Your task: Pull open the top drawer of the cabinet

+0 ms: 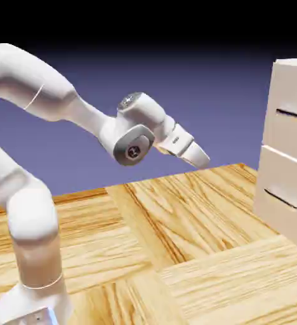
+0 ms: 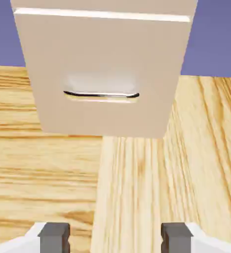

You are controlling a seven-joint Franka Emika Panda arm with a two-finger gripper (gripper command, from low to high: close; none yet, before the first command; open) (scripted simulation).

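Gripper (image 1: 202,159) hangs open and empty, well short of the cabinet (image 1: 289,152) at the exterior view's right; the top drawer (image 1: 293,115) sits shut above a lower one (image 2: 101,81) — risk of hooking that instead

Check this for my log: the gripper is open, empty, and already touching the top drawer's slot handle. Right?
Not touching. In the exterior view the gripper hangs over the table, well short of the cabinet and its top drawer. It is open and empty, as the hand view shows.
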